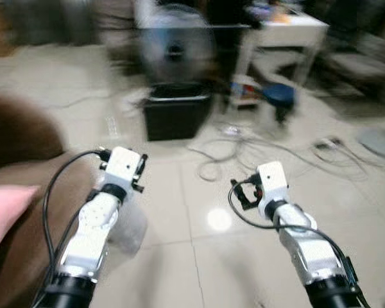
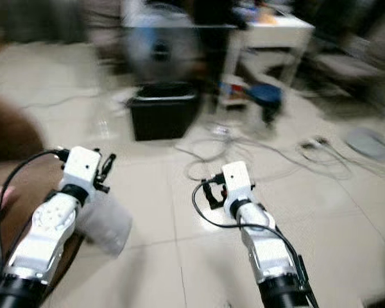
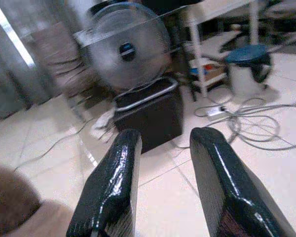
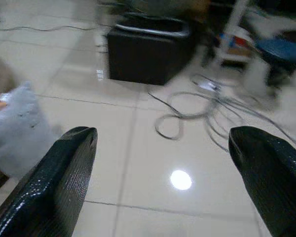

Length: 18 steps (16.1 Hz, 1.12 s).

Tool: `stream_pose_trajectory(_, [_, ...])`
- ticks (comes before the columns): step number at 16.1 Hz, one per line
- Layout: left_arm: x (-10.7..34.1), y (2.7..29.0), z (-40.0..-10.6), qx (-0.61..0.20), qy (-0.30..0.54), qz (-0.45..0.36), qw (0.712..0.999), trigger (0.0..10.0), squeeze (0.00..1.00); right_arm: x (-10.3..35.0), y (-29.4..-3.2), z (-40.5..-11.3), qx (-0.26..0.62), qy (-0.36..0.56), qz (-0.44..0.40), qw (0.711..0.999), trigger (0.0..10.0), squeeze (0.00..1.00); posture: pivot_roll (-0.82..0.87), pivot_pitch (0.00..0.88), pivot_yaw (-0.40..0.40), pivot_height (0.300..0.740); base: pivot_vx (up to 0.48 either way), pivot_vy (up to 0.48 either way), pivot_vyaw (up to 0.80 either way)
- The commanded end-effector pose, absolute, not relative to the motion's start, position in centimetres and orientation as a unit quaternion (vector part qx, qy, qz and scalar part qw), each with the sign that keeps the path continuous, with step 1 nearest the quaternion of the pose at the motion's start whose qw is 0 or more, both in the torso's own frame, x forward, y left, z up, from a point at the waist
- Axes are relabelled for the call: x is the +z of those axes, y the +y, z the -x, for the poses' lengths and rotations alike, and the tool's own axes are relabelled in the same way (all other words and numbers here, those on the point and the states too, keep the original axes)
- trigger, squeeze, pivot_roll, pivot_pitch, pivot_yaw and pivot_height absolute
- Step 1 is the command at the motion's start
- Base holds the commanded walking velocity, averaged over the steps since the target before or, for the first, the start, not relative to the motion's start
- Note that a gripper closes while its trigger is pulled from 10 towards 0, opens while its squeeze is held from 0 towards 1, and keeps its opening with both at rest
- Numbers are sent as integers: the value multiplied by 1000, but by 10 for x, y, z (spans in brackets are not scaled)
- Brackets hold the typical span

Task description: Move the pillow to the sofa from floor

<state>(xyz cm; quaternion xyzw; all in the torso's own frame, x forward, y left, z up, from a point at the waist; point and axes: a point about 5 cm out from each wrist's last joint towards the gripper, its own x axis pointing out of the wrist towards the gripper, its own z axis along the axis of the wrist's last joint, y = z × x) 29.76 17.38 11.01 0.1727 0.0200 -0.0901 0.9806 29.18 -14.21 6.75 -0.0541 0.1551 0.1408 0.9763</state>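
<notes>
Glossy pale tiled floor (image 1: 199,256) spreads under both raised arms. The left gripper (image 3: 163,187) and right gripper (image 4: 163,182) hang empty, fingers apart. A pink pillow (image 1: 3,215) lies on the brown sofa (image 1: 19,192) at left. Farther off stand a black box (image 1: 176,115), a blurred round fan (image 1: 176,51) and tangled grey cables (image 1: 244,151).

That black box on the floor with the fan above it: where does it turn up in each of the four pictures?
Left eye view: black box, upper middle, ahead of both arms.
Right eye view: upper left of middle.
Left wrist view: centre, beyond the left gripper and its open fingers.
Right wrist view: top middle, beyond the open right gripper.
Shared landmark: the looped grey cable on the tiles beside the box.
</notes>
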Motion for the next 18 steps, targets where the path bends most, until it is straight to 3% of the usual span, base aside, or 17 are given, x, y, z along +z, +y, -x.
stream_pose_trajectory(1, [113, 166, -300, -105, 13, -175, 979, 10000, 0, 63, -150, -289, 131, 160, 59, 977, 10000, 0, 77, 0, -9, 740, 0, 469, -563])
stream_pose_trajectory(4, [114, 166, -302, -110, 11, -181, 977, 10000, 0, 61, -149, -289, 123, 164, 55, 977, 10000, 0, 79, 0, 3, 740, 0, 469, -483])
stream_pose_trajectory(14, [121, 173, -307, -107, 3, -196, 975, 10000, 0, 61, -141, -296, 141, 156, 58, 976, 10000, 0, 103, 0, 9, 740, 0, 459, 0])
stream_pose_trajectory(18, [121, 173, -305, -94, -6, -218, 971, 10000, 0, 61, -141, -297, 152, 154, 69, 974, 10000, 0, 103, 0, 9, 740, 0, -360, 0])
